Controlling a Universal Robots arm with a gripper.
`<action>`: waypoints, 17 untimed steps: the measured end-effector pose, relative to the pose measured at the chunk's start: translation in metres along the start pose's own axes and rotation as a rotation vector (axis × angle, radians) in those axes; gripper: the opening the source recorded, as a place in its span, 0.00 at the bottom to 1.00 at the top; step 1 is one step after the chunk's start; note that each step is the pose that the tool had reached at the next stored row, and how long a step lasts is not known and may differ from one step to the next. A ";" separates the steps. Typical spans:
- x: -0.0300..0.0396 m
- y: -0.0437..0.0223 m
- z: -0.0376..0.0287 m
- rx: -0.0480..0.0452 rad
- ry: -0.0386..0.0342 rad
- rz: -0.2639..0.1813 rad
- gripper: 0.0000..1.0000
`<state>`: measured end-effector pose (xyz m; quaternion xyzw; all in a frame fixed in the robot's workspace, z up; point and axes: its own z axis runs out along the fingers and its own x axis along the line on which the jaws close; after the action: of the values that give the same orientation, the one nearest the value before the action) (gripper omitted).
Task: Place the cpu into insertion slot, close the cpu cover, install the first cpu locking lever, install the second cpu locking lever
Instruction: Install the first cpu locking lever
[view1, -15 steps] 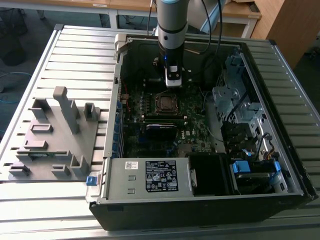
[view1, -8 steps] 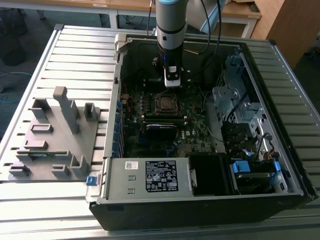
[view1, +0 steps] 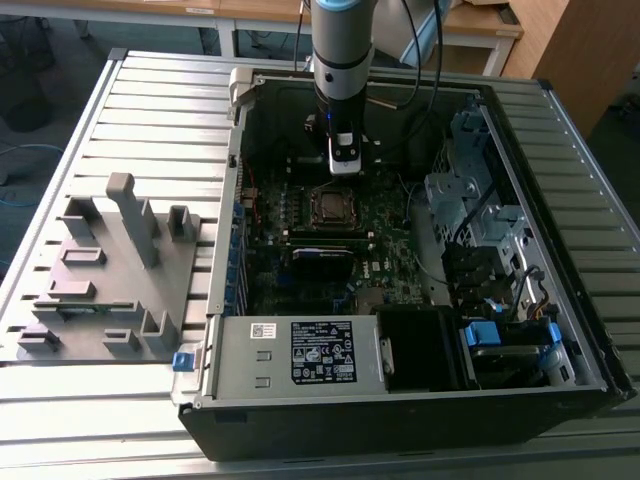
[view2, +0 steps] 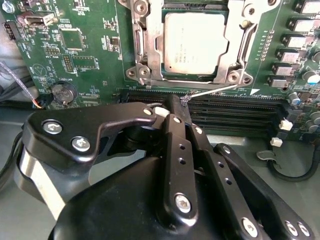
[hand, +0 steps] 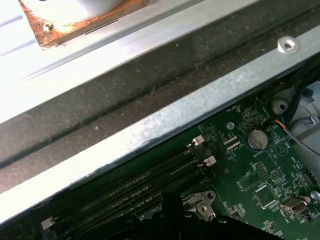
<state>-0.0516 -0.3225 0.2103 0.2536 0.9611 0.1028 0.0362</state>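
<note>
A: Large items first?

B: A slatted tabletop is noted, with an open computer case laid on it. The green motherboard is seen inside, with the arm above it.

A: Tool?

B: The tool is held over the memory slots, just beside the insertion slot. Its fingers are seen drawn together.

A: Task parts?

B: The cpu cover is laid flat around the cpu, which is seated in the slot. A thin lever is angled from the socket corner to the tool tip. Whether it is pinched cannot be told.
</note>
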 end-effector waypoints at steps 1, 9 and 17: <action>0.0000 0.0000 0.0000 -0.0002 0.0001 -0.001 0.10; 0.0002 -0.0005 0.0009 -0.0054 0.0018 -0.002 0.10; 0.0003 -0.0008 0.0018 -0.0057 0.0020 -0.002 0.10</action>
<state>-0.0520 -0.3228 0.2083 0.2523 0.9612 0.1058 0.0361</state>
